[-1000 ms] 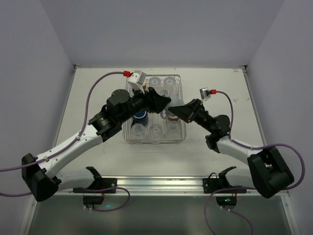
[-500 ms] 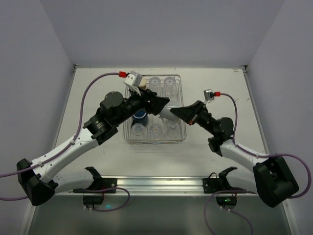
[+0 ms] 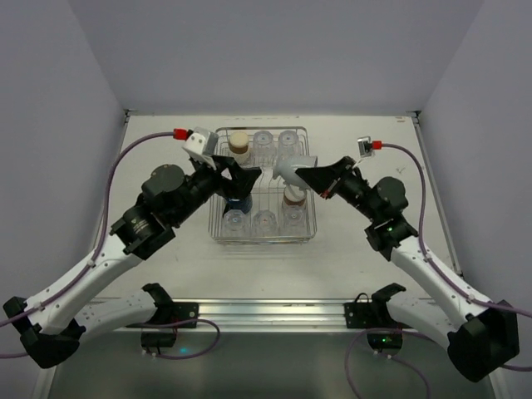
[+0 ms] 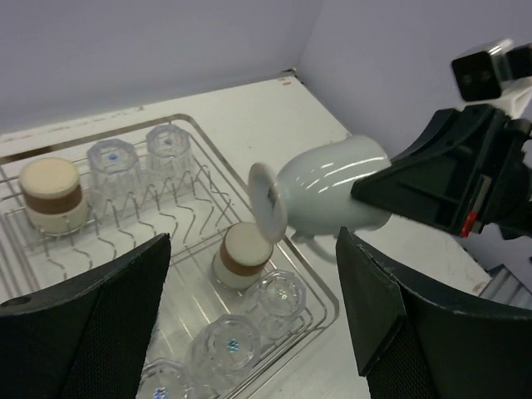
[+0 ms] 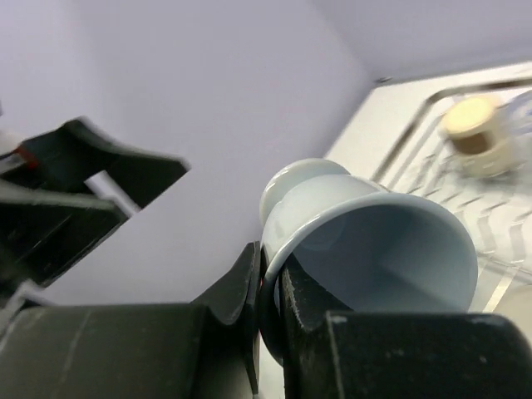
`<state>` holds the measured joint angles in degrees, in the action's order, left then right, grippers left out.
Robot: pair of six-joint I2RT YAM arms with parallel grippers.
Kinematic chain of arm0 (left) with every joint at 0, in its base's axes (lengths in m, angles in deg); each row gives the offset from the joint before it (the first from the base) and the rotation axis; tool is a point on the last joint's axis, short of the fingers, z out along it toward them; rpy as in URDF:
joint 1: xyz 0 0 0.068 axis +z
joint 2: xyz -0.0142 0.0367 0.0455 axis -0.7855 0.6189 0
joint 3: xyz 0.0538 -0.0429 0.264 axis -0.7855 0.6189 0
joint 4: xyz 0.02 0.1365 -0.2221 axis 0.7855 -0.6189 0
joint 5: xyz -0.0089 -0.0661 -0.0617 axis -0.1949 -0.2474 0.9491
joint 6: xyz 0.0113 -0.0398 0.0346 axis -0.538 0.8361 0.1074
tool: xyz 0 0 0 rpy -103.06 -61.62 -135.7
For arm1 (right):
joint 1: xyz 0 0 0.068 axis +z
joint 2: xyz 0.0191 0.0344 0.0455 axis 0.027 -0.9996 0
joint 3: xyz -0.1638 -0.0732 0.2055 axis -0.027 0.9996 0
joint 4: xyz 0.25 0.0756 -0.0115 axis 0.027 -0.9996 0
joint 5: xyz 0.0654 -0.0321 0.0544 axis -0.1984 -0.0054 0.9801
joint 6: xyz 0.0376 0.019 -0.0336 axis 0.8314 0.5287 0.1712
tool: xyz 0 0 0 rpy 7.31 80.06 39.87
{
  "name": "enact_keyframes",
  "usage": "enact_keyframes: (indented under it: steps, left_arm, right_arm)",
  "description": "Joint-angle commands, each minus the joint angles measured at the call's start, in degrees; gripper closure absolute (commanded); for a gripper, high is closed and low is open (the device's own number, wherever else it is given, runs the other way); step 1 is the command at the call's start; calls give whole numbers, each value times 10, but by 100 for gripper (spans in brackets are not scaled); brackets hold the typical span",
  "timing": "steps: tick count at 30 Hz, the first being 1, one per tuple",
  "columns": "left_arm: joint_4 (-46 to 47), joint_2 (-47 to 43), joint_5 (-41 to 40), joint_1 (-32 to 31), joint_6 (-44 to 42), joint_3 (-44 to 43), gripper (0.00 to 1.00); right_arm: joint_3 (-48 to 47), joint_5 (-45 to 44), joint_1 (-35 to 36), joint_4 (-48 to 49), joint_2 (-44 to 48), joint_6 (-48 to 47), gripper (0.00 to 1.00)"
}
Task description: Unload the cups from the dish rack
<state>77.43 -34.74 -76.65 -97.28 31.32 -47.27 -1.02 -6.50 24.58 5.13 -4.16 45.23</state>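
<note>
The left gripper (image 3: 239, 176), jaws spread wide and holding nothing, hovers over the left side of the dish rack (image 3: 264, 240) and would do best to keep clear. The pale blue-grey cup (image 3: 289, 169) is in the air above the rack's middle, lying sideways: its long axis runs nearly left to right, foot to the left, mouth to the right. The right gripper (image 3: 312, 178) pinches its rim, so carry it out slowly and turn it upright only near the table (image 3: 374, 150).
</note>
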Motion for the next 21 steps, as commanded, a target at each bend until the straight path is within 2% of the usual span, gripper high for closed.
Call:
enact_keyframes:
  steps: [1,4,6,7,9,13,21]
  left_arm:
    - [-88,-52,-78,-1,-48,6,15]
    - [-138,-73,-105,-2,-58,28,13]
    - [-167,-77,-112,-1,-67,35,9]
    - [-176,-80,-121,-2,-71,42,3]
    - [-186,-84,-131,-2,-78,55,2]
    - [-167,-98,-160,-2,-87,102,0]
    - [-150,-69,-133,-1,-98,126,0]
  right_arm:
    - [-111,-127,-12,-257,28,-174,100]
    - [-194,-183,-34,-405,-10,-286,100]
    - [-267,-210,-51,-498,-61,-322,100]
    - [-312,-230,-56,-525,-81,-349,100]
    - [-352,-261,-68,-594,-122,-372,100]
    - [-436,-296,-97,-665,-230,-406,100]
    - [-598,-291,-131,-746,-477,-436,100]
